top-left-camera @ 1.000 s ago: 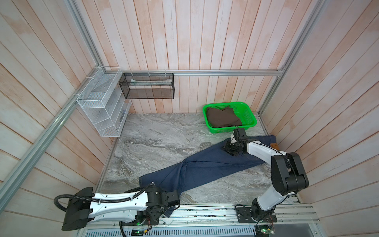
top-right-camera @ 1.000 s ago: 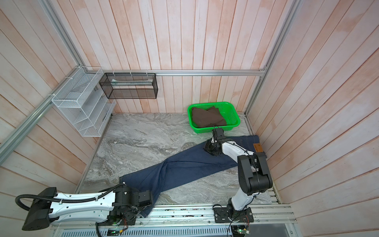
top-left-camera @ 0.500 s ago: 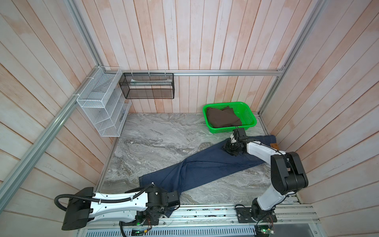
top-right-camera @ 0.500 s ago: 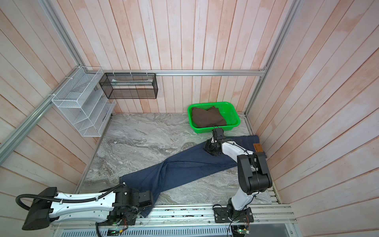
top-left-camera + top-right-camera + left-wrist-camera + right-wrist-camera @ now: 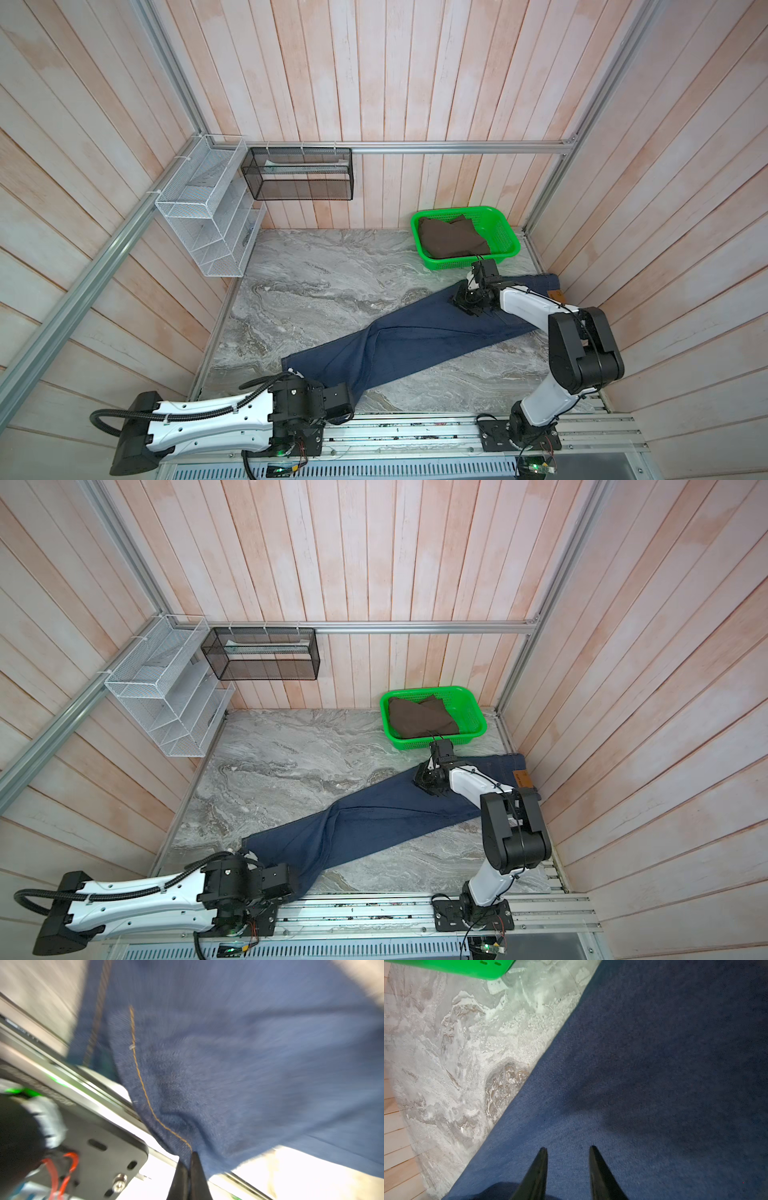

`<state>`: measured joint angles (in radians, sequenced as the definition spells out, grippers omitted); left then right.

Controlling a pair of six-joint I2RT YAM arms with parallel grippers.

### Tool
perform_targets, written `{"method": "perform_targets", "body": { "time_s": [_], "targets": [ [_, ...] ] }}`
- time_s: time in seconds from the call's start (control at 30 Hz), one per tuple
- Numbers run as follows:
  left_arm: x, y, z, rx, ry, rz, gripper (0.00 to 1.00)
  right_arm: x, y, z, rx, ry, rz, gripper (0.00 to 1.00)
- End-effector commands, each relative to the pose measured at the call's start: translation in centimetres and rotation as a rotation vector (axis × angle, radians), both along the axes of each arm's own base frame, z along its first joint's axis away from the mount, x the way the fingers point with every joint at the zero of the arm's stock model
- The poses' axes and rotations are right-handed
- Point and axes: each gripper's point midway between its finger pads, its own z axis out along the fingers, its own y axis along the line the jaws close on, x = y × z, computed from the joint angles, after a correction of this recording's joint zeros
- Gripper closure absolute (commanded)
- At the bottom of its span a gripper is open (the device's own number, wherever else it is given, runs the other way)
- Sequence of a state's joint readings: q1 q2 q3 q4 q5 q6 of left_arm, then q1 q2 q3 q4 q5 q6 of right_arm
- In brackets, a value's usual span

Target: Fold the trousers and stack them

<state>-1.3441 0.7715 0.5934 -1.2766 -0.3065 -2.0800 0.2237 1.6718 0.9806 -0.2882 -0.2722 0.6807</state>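
Observation:
The trousers point(image 5: 415, 340) point(image 5: 374, 825) are dark navy denim, lying flat and slantwise across the marble table point(image 5: 324, 291). Their waistband with a tan patch point(image 5: 555, 294) is at the far right, and the leg ends reach the near left edge. My left gripper point(image 5: 345, 399) point(image 5: 188, 1157) is shut on the hem of a leg point(image 5: 228, 1064), just beside its orange stitching, at the table's near edge. My right gripper point(image 5: 461, 303) point(image 5: 568, 1148) stands open, its tips down on the upper part of the trousers point(image 5: 654, 1084) with only flat cloth between them.
A green basket point(image 5: 465, 262) point(image 5: 456, 968) holding a folded brown garment point(image 5: 449, 241) stands at the back right, close behind my right gripper. A white wire rack point(image 5: 208, 224) and a black mesh shelf point(image 5: 299, 174) hang on the walls. A metal rail point(image 5: 415, 436) runs along the near edge.
My left gripper has closed on the trouser hem at the near edge. The right arm and the trousers have stayed where they were, except the leg end that my left gripper has pulled up.

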Motion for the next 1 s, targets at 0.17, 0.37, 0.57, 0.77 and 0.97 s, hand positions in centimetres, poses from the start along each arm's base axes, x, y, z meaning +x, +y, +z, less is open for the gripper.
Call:
{"method": "perform_targets", "body": {
  "time_s": [0.17, 0.37, 0.57, 0.77, 0.97],
  "targets": [
    [2.7, 6.6, 3.7, 0.053, -0.189, 0.339, 1.0, -1.1, -1.9, -2.1, -0.013, 0.059, -0.026, 0.66],
    [3.9, 8.1, 5.0, 0.052, -0.27, 0.364, 1.0, -2.1, -4.7, -3.3, -0.046, 0.09, -0.078, 0.66],
    [5.0, 9.9, 7.3, 0.114, -0.325, 0.398, 1.0, -2.8, -7.5, -4.3, -0.087, 0.116, -0.127, 0.66],
    [5.0, 11.4, 7.9, 0.169, -0.31, 0.428, 1.0, -3.1, -8.8, -4.7, -0.102, 0.13, -0.147, 0.65],
    [5.3, 10.8, 8.4, 0.187, -0.285, 0.391, 1.0, -3.3, -6.2, -1.8, -0.053, 0.09, -0.095, 0.6]
  ]
}}
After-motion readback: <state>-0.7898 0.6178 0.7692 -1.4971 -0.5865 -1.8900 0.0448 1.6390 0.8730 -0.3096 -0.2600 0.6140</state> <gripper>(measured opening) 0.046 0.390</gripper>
